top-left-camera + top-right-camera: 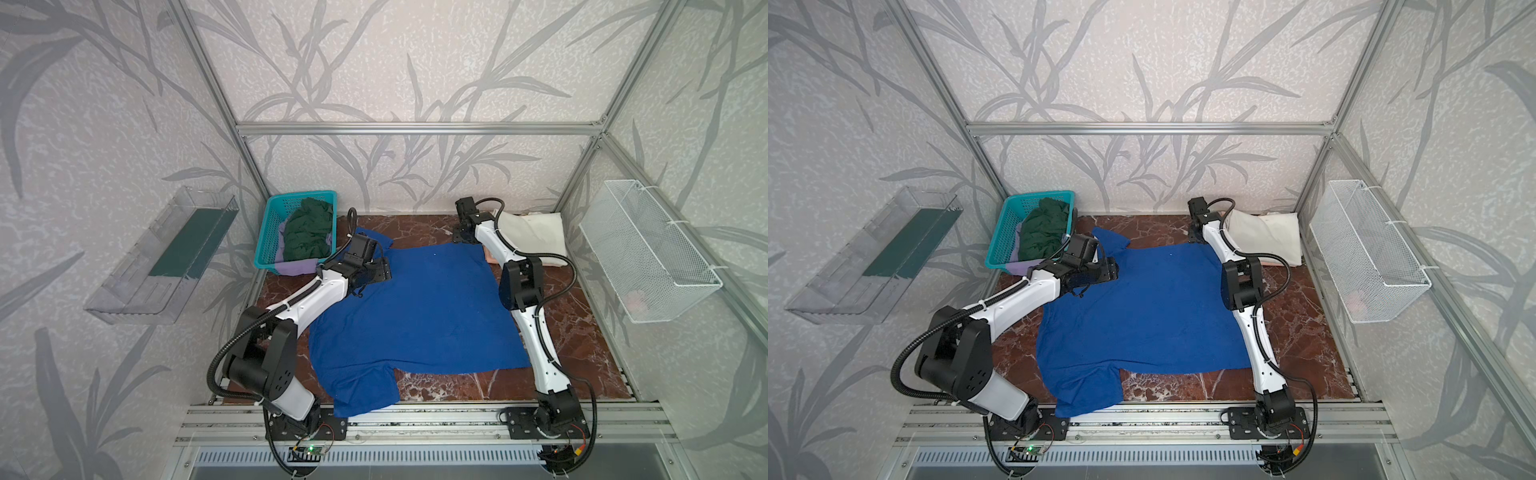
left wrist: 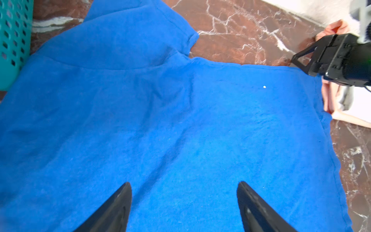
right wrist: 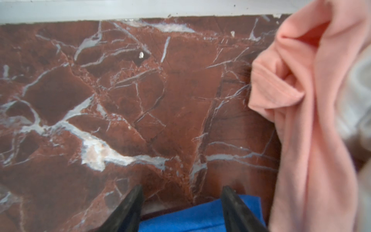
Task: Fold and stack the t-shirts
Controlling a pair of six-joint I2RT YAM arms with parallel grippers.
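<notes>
1. Teal basket (image 1: 269, 232) at the far left of the table (image 1: 582, 332), with a green tee (image 1: 309, 232) heaped over a lavender tee (image 1: 291, 269).
2. Cream tee (image 1: 536, 237) folded at the far right corner, resting on a peach tee (image 3: 301, 100) (only a pink edge shows in the top views).
3. Clear tray (image 1: 162, 257) on the left wall and wire bin (image 1: 648, 253) on the right wall, both off the table.
4. Blue tee (image 1: 415, 316) spread flat mid-table, with the far sleeve near the basket and the near sleeve hanging over the front rail.
5. Left arm crossing above the blue tee's left side, right arm running along its right edge toward the far corner.
6. Left gripper (image 2: 184, 183): jaws spread wide above the blue cloth beside the far sleeve, gripping nothing.
7. Right gripper (image 3: 182, 186): jaws apart at the blue tee's far right corner, just beside the peach tee. Blue corner lies between the fingers (contact unclear).
</notes>
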